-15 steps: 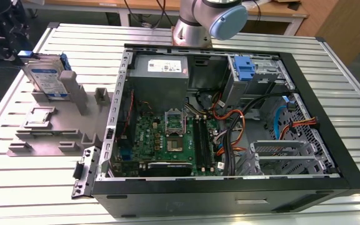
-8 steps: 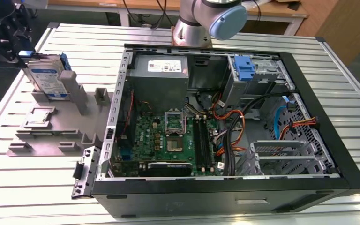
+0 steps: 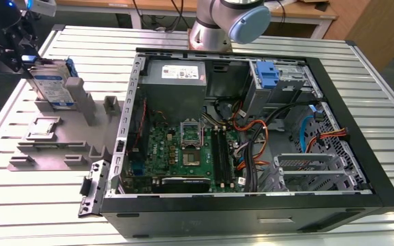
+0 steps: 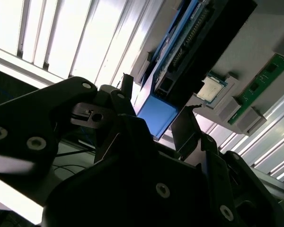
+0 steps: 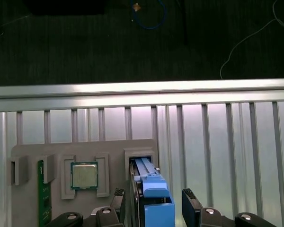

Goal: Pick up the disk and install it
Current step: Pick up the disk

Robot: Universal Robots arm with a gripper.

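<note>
Pincer: the pincer (image 5: 155, 202) is spread and sits astride the top of the disk (image 5: 149, 172). One of its dark fingers (image 5: 191, 208) stands on each flat side. In the first wrist view a gap shows between the disk and one finger, so I judge nothing is clamped yet.

Why it sits so: with the drive standing on edge, both broad faces are open to the fingers. The approach comes from above, along the line of the slot.

Disk, place: it stands upright in a slot of the grey fixture (image 3: 60, 138). This is at the exterior view's left, well apart from the computer case (image 3: 252, 128).

Disk, look: it is a flat silver slab with a white-and-blue label on the face seen in the exterior view (image 3: 52, 84). A blue plastic carrier frames it, and its blue end cap points toward the pincer in both wrist views. A row of connector pins runs along one dark edge in the second wrist view (image 4: 189, 42).

Fixture neighbours: a processor chip (image 5: 84, 175) lies flat in its own pocket just beside the disk's slot. A green memory stick (image 5: 41, 198) sits further along.

Bench: the slatted metal bench (image 3: 39, 205) carries both the fixture and the case.

Case: its side is off. A blue bracket (image 3: 269, 74) sits in the drive bay at the far corner.

Progress: as a judgement, the pick-up is at the point of grasping, and installing has not begun.
</note>
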